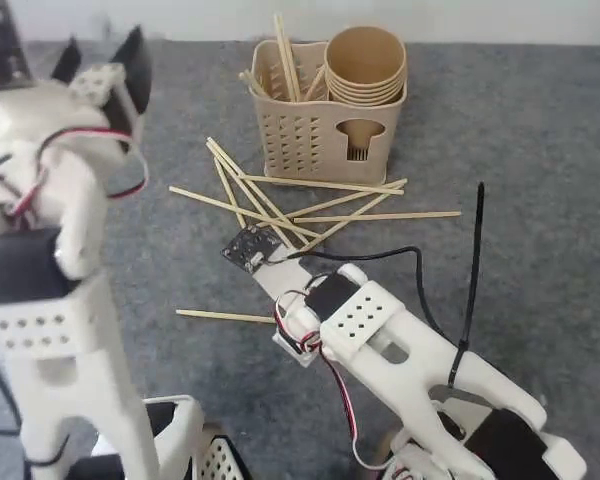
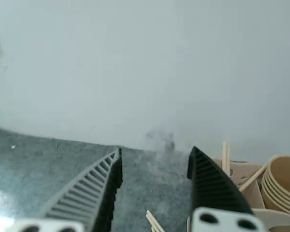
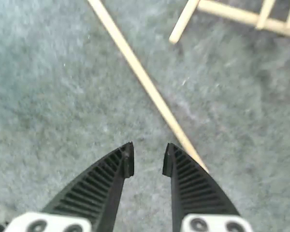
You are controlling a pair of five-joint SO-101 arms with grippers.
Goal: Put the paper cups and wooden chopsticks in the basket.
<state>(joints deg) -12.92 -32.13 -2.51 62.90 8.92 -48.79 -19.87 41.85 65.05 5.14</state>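
Lying beside parted right jaws, not between: chopstick (image 3: 145,82) | left jaws parted, empty

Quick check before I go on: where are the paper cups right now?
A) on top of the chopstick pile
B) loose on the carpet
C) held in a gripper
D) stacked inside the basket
D: the paper cups sit nested in one stack inside the basket, while chopsticks lie on the carpet outside it.
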